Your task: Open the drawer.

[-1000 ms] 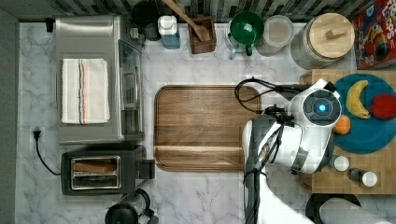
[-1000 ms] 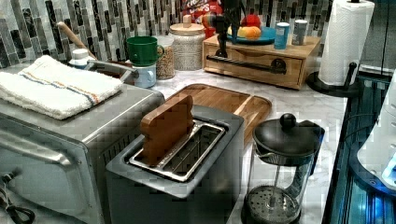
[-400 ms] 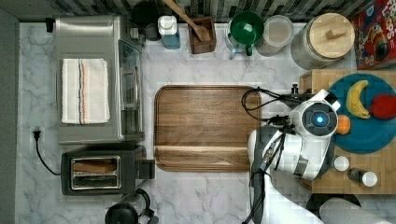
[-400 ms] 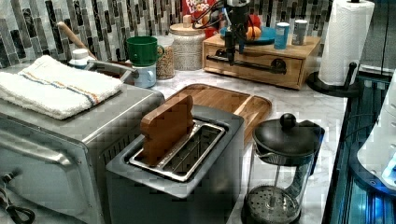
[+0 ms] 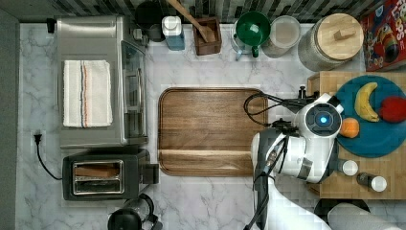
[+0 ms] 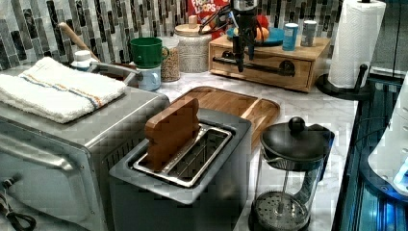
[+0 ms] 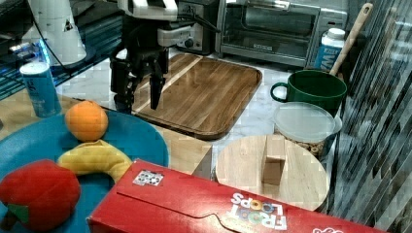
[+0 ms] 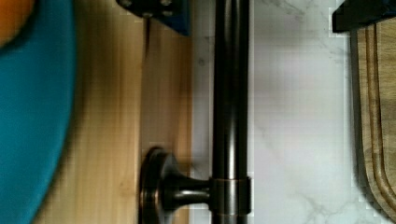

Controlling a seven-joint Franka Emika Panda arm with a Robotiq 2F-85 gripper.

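The drawer (image 6: 269,72) sits shut in a light wood box, with a long black bar handle (image 6: 262,66) across its front. My gripper (image 6: 240,57) hangs fingers-down right at that handle in the left view. In the wrist view the handle (image 8: 231,112) and one of its mounts (image 8: 163,191) lie between my open gripper (image 8: 257,14), one finger on the wood side and one over the marble. Neither finger touches the bar. In the right view the gripper (image 7: 142,97) stands open beside the box edge. In the top view the arm's wrist (image 5: 320,120) covers the fingers.
A brown wooden tray (image 5: 210,129) lies on the marble just beside the box. On the box stand a blue plate (image 5: 378,139) with fruit and small cans (image 6: 290,36). A paper towel roll (image 6: 353,43), French press (image 6: 288,168), toaster (image 5: 103,177) and toaster oven (image 5: 100,81) stand around.
The arm has moved only a little in the top view, staying by the wooden box. The gripper has come down around the drawer's handle.
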